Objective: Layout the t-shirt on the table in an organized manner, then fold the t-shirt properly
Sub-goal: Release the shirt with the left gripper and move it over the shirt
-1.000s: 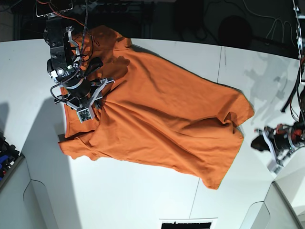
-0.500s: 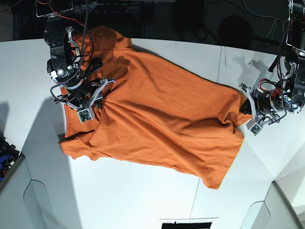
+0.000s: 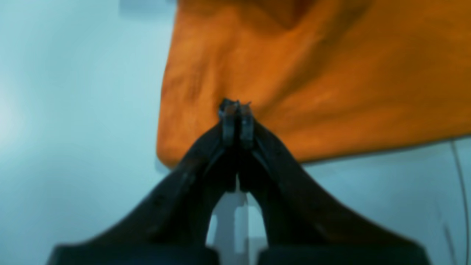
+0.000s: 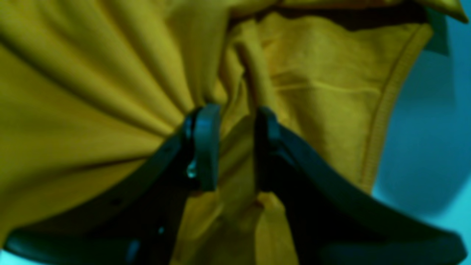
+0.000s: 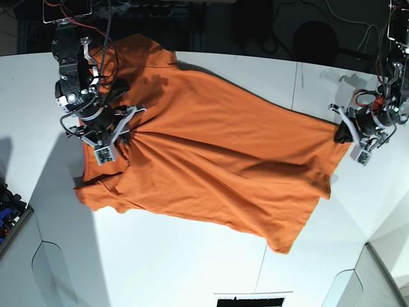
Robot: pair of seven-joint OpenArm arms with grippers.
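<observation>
The orange t-shirt (image 5: 217, 166) lies spread and slanted across the white table (image 5: 160, 256), with creases fanning out from both grip points. At the shirt's left end, near the collar side, my right gripper (image 5: 121, 132) is partly open around a bunched fold. In the right wrist view that fold (image 4: 235, 154) sits between the jaws of the right gripper (image 4: 235, 121). My left gripper (image 5: 340, 132) is at the shirt's right edge. The left wrist view shows the left gripper (image 3: 235, 108) shut, pinching the t-shirt (image 3: 331, 73) near its corner.
A dark bin (image 5: 7, 208) with blue items sits at the left edge. A thin seam (image 5: 295, 83) runs across the table at the right. A black rectangle (image 5: 249, 300) lies at the front edge, and cables hang behind the table.
My left gripper came in from the right, shut on the shirt's right edge and drew it rightward. The right gripper shifted slightly up-left with its fold. The shirt is stretched flatter.
</observation>
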